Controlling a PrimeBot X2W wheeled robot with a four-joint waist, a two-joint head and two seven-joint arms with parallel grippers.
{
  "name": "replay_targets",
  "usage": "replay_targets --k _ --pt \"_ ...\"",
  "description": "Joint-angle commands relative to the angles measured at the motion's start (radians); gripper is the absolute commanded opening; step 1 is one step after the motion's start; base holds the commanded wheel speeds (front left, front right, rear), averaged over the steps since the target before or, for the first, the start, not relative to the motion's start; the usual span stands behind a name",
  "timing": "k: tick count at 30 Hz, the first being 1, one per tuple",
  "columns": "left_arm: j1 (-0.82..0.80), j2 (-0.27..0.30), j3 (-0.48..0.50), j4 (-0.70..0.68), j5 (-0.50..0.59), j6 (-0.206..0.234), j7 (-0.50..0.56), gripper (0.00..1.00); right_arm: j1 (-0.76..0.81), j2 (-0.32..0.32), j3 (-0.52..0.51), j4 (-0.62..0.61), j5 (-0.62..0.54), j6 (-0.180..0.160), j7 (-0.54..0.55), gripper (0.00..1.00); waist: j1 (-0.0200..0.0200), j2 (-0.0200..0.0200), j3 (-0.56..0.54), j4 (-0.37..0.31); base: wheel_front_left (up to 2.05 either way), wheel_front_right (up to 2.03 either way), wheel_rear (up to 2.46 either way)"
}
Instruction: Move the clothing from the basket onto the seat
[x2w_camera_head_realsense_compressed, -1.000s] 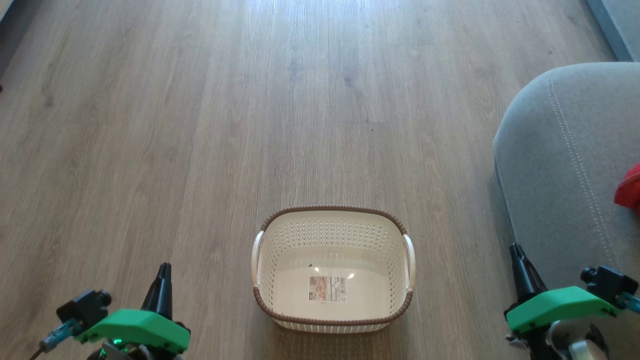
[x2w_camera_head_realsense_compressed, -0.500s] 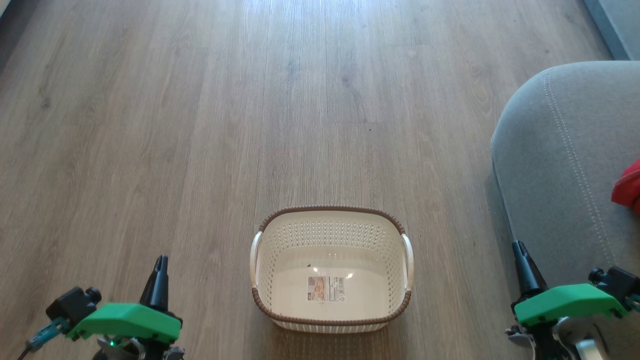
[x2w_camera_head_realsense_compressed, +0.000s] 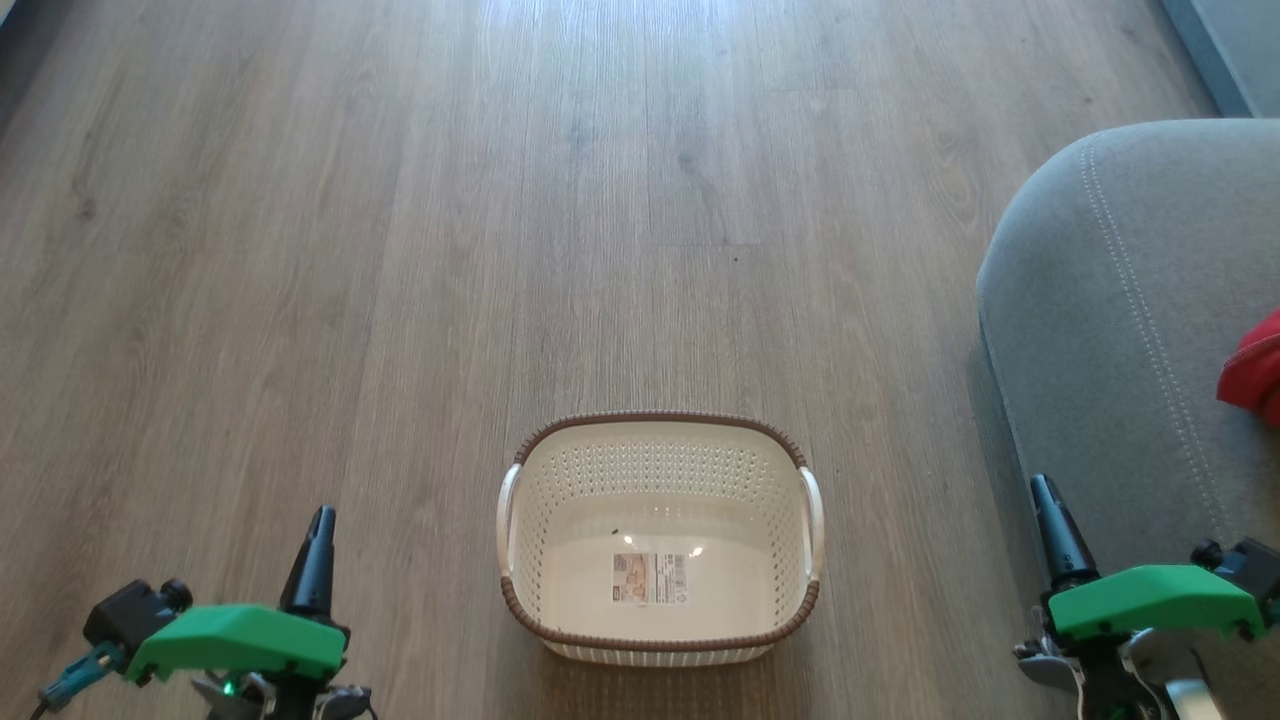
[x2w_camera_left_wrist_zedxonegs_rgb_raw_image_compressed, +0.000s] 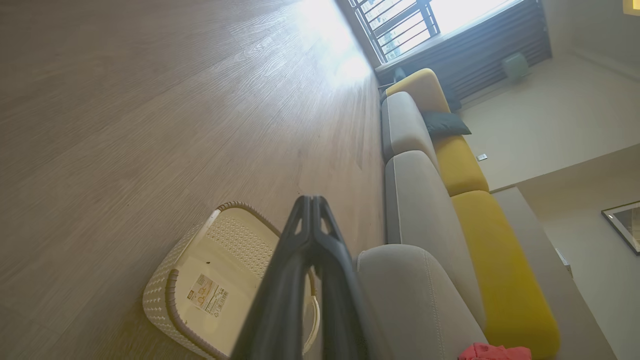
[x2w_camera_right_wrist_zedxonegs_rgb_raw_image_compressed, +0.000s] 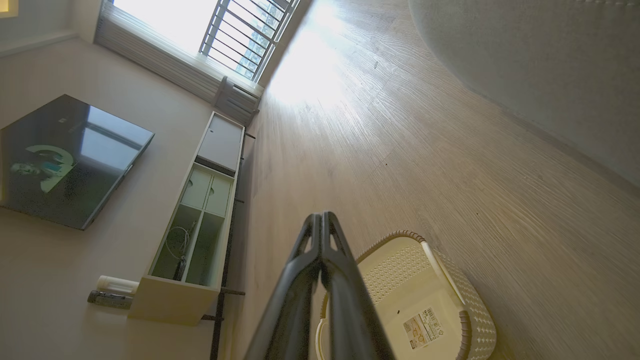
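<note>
here's the basket (x2w_camera_head_realsense_compressed: 660, 470) sitting square on the wooden floor (x2w_camera_head_realsense_compressed: 400, 250), low and centre in the head view, brown rim all round, a handle on each side, and its pale inner bottom in plain sight with the label (x2w_camera_head_realsense_compressed: 651, 578) stuck flat on it. over on the right the grey seat (x2w_camera_head_realsense_compressed: 1110, 330) bulges in with its rounded corner and light stitched seam, well apart from the basket with a strip of floor between them. and there's the clothing (x2w_camera_head_realsense_compressed: 1252, 370), a bright red bunch lying on top of the seat, right at the edge of the head view so only part of it shows. left tool (x2w_camera_head_realsense_compressed: 321, 520) sits at the lower left, pointing up the view, off to the basket's left and not touching it; from its wrist camera the two dark fingers (x2w_camera_left_wrist_zedxonegs_rgb_raw_image_compressed: 282, 300) run up and meet at the tips, so that's narrow, pinched together on themselves. right tool (x2w_camera_head_realsense_compressed: 1045, 490) is at the lower right, its dark tip just in front of the seat's edge; its wrist camera tells the same story, fingers (x2w_camera_right_wrist_zedxonegs_rgb_raw_image_compressed: 295, 300) closed tip to tip, with the basket lying beyond them. further back the left wrist view catches yellow cushions (x2w_camera_left_wrist_zedxonegs_rgb_raw_image_compressed: 500, 270) along the sofa and a barred window (x2w_camera_left_wrist_zedxonegs_rgb_raw_image_compressed: 400, 20), while the right wrist view picks up a television (x2w_camera_right_wrist_zedxonegs_rgb_raw_image_compressed: 65, 160) on the wall above a low open cabinet (x2w_camera_right_wrist_zedxonegs_rgb_raw_image_compressed: 195, 225).
</note>
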Motion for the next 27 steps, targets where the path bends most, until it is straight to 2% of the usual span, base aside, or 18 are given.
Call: replay_targets --k 1,27 --pt "-0.060 0.006 0.030 -0.038 -0.025 -0.010 0.006 0.00 -0.055 -0.003 0.005 -0.041 0.025 0.000 0.009 0.00 0.0000 0.0000 0.000 0.000 0.00 0.00 0.00" --pt "-0.075 0.007 0.055 -0.062 -0.323 -0.019 0.080 0.00 -0.067 0.012 -0.029 -0.081 0.303 0.000 0.084 0.00 0.0000 0.0000 0.000 -0.013 0.00 0.00 0.00"
